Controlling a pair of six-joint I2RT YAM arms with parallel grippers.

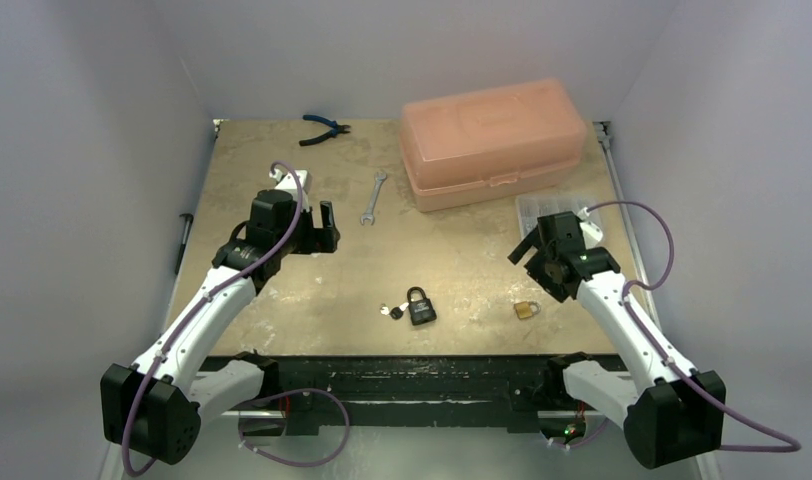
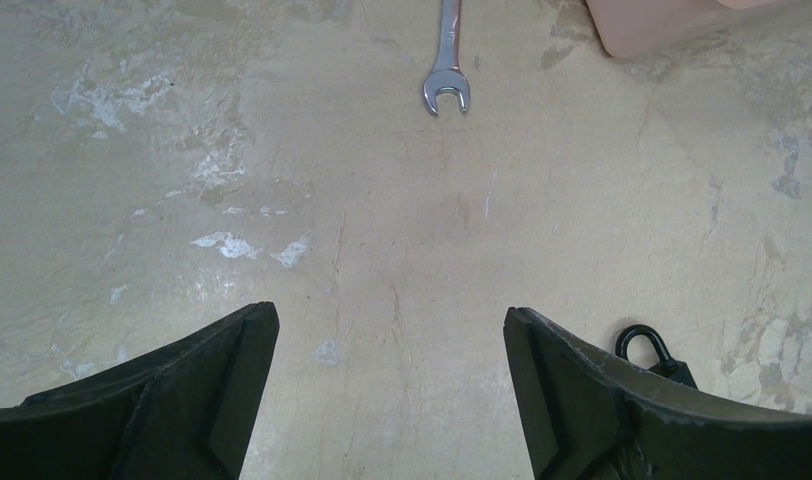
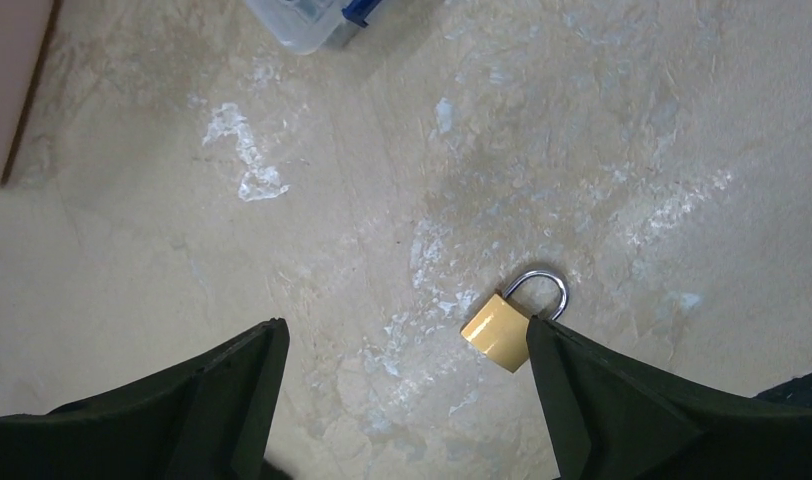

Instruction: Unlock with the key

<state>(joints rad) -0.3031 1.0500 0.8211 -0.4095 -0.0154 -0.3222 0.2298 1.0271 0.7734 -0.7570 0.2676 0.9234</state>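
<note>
The left arm [image 1: 207, 310] rises from its near-left base and leans toward the far side. The left gripper [image 1: 320, 228] is turned to the right, jaws wide apart and empty. The right arm [image 1: 632, 320] leans far and left from its near-right base. The right gripper [image 1: 538, 262] tilts downward, jaws spread wide and empty.

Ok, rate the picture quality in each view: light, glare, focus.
Top external: soft even light with a lilac cast on the walls, faint shadows, the key too small for detail. Left wrist: wrench and table sharp, no glare, the dark fingers show little detail. Right wrist: brass padlock crisp, a slight gleam on its shackle, nothing blown out.
</note>
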